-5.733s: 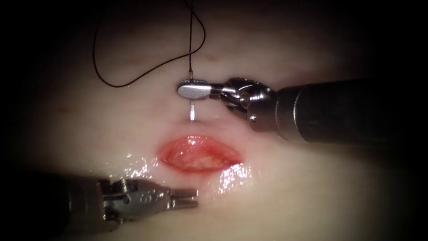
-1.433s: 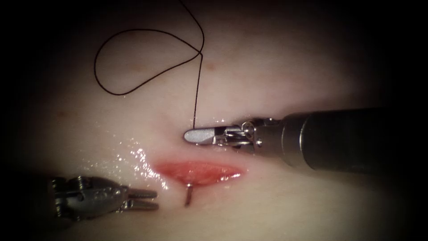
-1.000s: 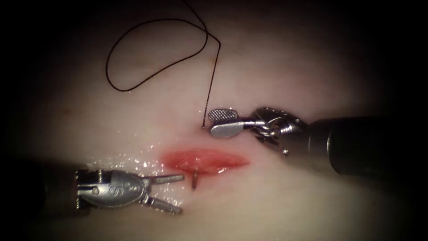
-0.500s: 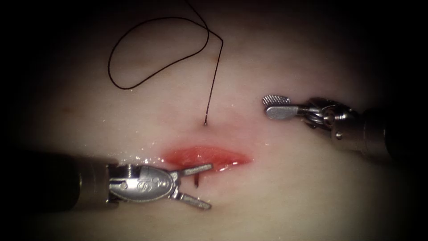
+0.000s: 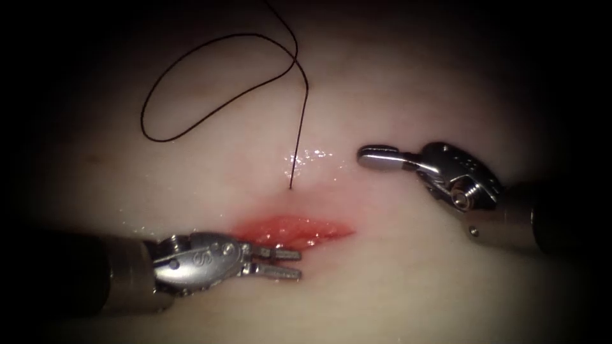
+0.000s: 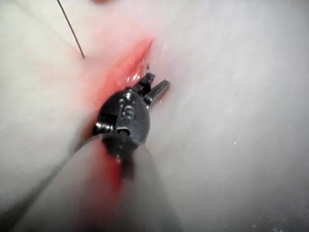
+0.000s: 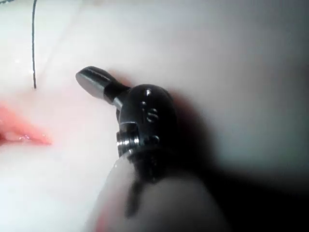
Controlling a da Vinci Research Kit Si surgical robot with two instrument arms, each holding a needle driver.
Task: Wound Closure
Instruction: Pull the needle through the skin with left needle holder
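The cut (image 5: 293, 229) lies red and open across the tissue (image 5: 395, 286). My left tool (image 5: 280, 263) comes in from the left at the cut's near edge. Its jaws are closed together on the needle's tip where it comes out of the tissue, and they hide the tip. In the left wrist view the same jaws (image 6: 153, 86) sit at the cut's edge with a short dark point (image 6: 147, 67) beside them. The rest of the needle is buried. Dark thread (image 5: 299, 127) runs down into the tissue just beyond the cut. My right tool (image 5: 373, 155) is shut on nothing, up and right of the cut.
The thread makes a wide loop (image 5: 191, 95) on the tissue at the upper left and leaves at the top edge. Wet glints (image 5: 312, 156) lie beyond the cut, and red fluid wets the cut's edges.
The right tool pushed the needle through, let go and backed off to the right, then shut. The left tool moved in from the left, open around the emerging tip, and has closed on it.
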